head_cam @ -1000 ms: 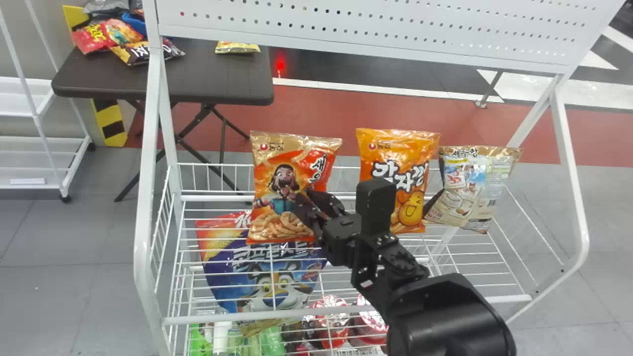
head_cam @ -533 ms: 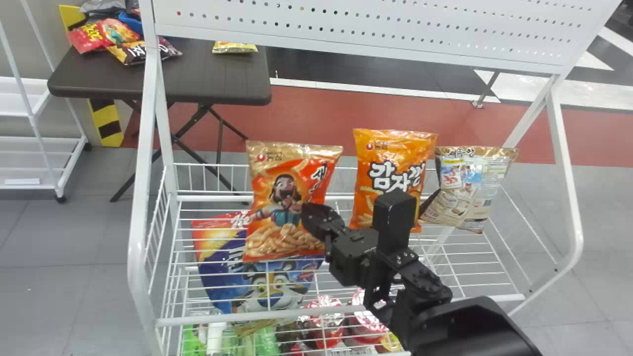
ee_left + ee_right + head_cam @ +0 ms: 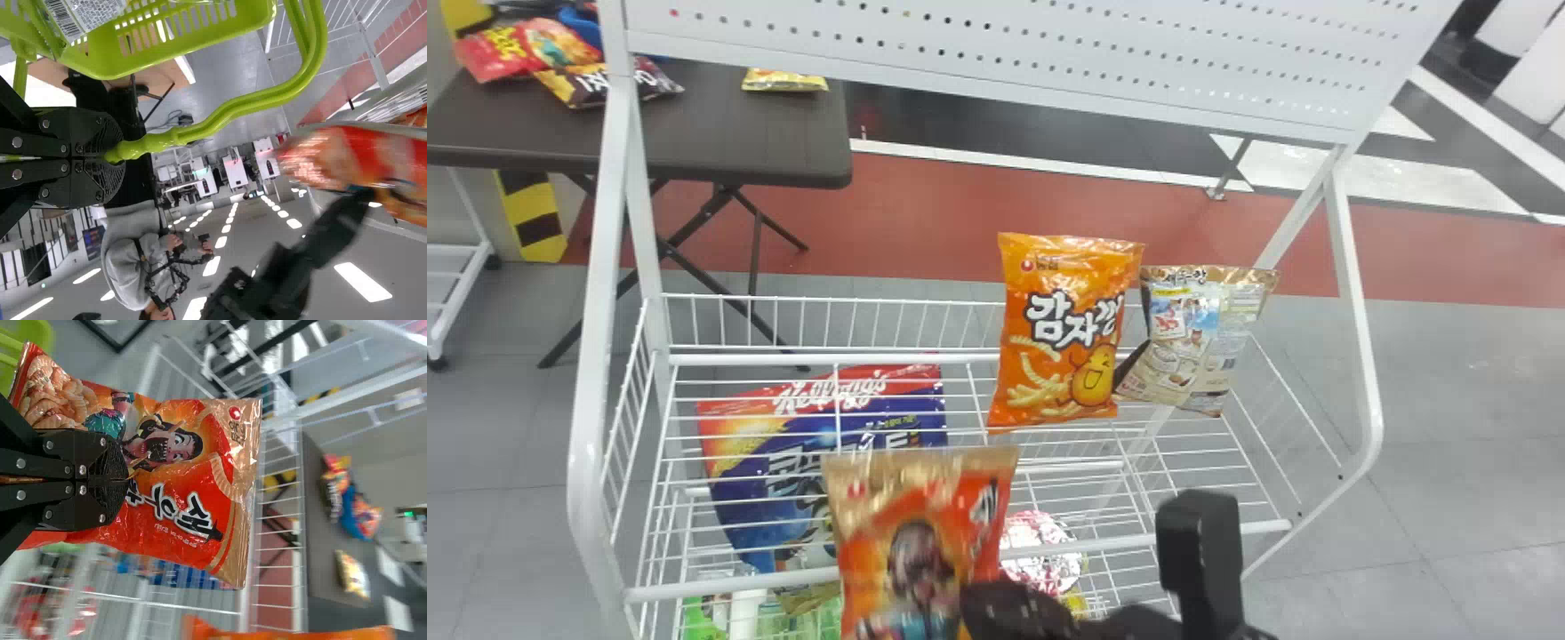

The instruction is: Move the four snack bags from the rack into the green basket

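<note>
In the head view my right gripper (image 3: 1003, 609) is low in the picture, shut on the red-orange snack bag (image 3: 925, 533) in front of the rack. The right wrist view has that gripper (image 3: 110, 477) pinching the bag (image 3: 200, 453) by its middle. An orange bag (image 3: 1058, 338) and a beige-brown bag (image 3: 1200, 342) stand side by side on the rack (image 3: 960, 357). The left gripper (image 3: 110, 157) is shut on the handle (image 3: 233, 110) of the green basket (image 3: 167, 50). A package with a barcode (image 3: 83, 13) lies in the basket.
Below the wire shelf are a large blue-red pouch (image 3: 800, 462) and red-white packages (image 3: 1040, 551). A white perforated panel (image 3: 996, 53) spans the rack above. Behind stands a dark table (image 3: 720, 124) with more bags.
The right gripper has drawn the red-orange bag off the rack, down and toward the robot. The head view has swung right, so the rack appears farther left.
</note>
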`<act>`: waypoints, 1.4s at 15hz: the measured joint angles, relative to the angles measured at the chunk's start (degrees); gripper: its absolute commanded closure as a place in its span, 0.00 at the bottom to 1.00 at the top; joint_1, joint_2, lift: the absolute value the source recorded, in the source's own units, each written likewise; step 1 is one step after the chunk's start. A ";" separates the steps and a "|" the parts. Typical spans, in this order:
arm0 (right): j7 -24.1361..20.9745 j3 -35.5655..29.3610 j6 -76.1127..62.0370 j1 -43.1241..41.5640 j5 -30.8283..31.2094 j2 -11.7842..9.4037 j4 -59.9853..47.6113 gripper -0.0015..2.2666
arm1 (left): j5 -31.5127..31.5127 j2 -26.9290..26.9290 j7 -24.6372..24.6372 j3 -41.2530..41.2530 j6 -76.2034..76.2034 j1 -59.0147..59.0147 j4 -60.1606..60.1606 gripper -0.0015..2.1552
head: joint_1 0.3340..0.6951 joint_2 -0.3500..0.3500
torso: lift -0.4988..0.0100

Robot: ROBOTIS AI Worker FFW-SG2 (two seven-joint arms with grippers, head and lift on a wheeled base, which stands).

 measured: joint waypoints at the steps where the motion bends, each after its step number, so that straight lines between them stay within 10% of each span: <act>1: 1.50 -1.30 2.25 1.53 -0.25 -0.21 -0.71 0.97 | 0.01 -0.06 0.07 -0.01 0.00 -0.07 0.05 0.83 | 1.00 0.00 | 0.98; 10: 3.20 1.08 4.73 7.50 2.73 -6.77 8.40 0.96 | 0.05 -0.18 0.28 0.02 0.00 -0.23 0.40 0.83 | 1.00 0.00 | 0.98; 21: -1.65 18.62 -8.50 -2.56 3.50 -6.80 25.73 0.96 | 0.02 0.06 -0.08 0.17 0.00 0.64 -0.31 0.83 | 1.00 0.07 | 0.98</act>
